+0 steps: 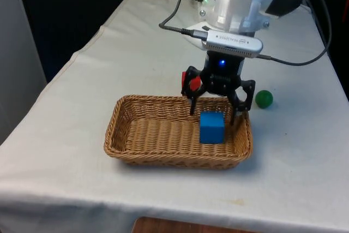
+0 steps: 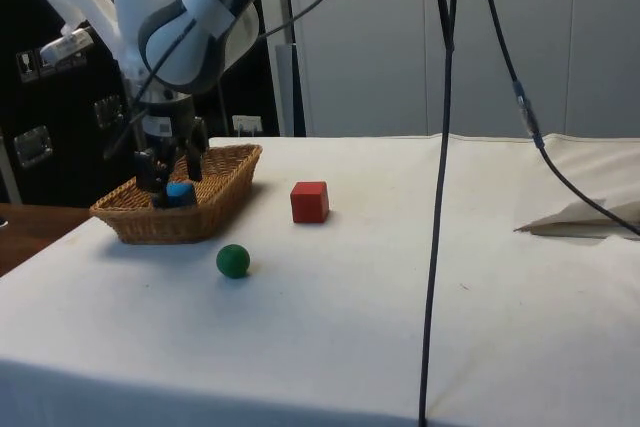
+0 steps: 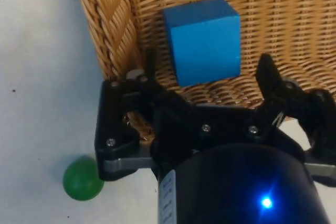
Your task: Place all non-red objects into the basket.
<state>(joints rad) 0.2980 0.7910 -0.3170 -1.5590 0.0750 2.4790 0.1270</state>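
fingers (image 3: 265,74): spread wide, gripping nothing, hovering just over the basket
blue cube (image 1: 211,127): solid, sharp-edged, matte; sits free on the basket floor — done
basket (image 1: 163,135): woven wicker tray on the table (image 1: 109,69)
green ball (image 1: 264,99): small, smooth, on the cloth beside the basket — left to do
red cube (image 2: 309,201): stays out

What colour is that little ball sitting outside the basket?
Green. The ball shows best in the side view, on the cloth beside the basket.
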